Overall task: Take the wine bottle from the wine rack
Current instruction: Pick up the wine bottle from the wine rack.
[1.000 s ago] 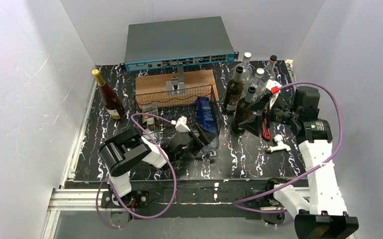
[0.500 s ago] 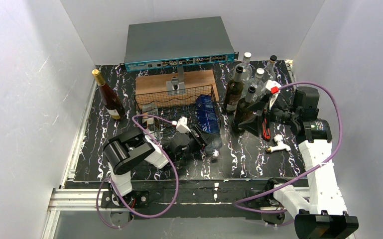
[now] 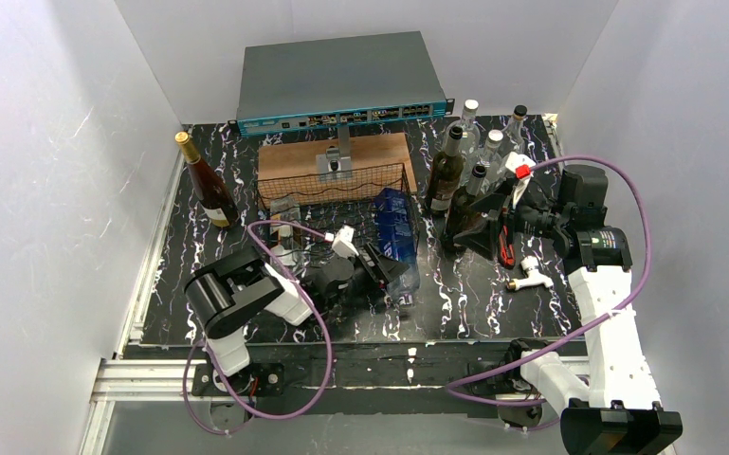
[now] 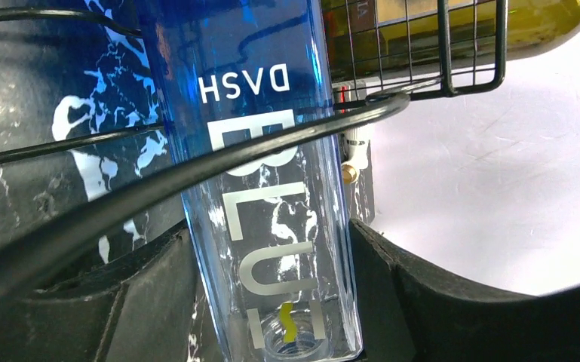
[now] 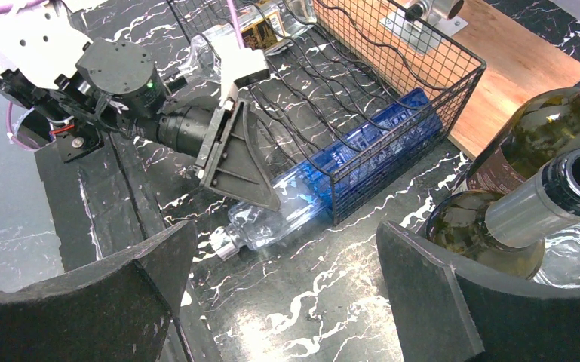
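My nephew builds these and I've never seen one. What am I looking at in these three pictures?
Two robot arms are bolted to a table. One picture looks down from above; the other two come from cameras on each wrist. The left pincer is closed on a blue bottle lying in the black wire rack, its neck poking out the front. The right pincer hangs open, holding nothing, beside a group of standing bottles. A wooden board and grey box sit behind the rack.

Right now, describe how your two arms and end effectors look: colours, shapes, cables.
Both arms have white links and black round motor joints: left arm, right arm. A purple cable loops along each. Each end effector has two broad, matte-black wedge-shaped fingers: left end effector, right end effector.
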`<state>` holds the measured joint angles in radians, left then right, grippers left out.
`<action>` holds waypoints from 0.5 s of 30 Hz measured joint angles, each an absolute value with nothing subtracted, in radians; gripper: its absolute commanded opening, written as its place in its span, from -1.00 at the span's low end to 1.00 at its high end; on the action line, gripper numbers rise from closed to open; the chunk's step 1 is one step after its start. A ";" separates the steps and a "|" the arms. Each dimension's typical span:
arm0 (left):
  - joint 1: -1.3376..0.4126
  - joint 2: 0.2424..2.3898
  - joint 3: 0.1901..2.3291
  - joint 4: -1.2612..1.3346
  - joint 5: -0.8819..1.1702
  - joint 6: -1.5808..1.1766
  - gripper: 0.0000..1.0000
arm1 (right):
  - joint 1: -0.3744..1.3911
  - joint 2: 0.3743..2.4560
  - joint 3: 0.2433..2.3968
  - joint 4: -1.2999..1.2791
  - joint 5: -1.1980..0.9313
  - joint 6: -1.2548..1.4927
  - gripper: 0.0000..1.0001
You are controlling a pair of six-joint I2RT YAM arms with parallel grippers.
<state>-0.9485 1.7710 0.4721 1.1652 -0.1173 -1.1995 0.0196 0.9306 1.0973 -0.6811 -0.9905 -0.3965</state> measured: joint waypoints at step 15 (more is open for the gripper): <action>-0.978 1.630 0.337 1.151 -0.110 -1.245 -1.00 | 0.020 0.931 1.097 -0.681 -0.991 -0.398 0.97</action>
